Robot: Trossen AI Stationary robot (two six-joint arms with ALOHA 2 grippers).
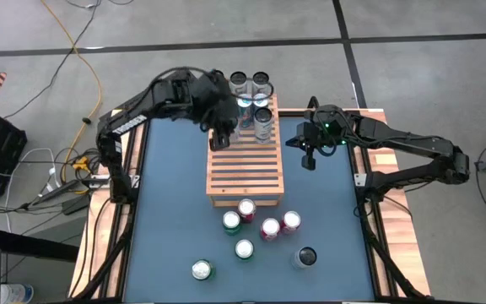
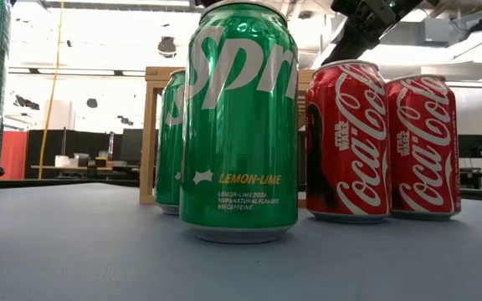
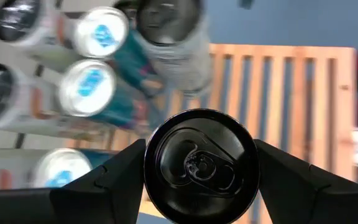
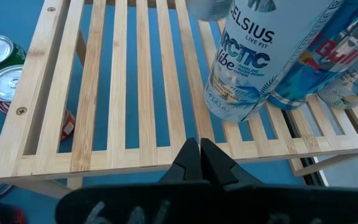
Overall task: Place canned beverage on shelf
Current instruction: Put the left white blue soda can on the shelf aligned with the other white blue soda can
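Left gripper clamped around black-topped can, over shelf beside standing cans. Lower straight, base flat across slats, then release.

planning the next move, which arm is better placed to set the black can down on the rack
Left. Its gripper already holds the black can above the rack, beside the cans standing there. The right gripper is shut and empty, off the rack's side.

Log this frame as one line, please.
left gripper: holding black-topped can over slatted light-brown wooden shelf | right gripper: shut, empty, beside shelf | loose cans on blue table
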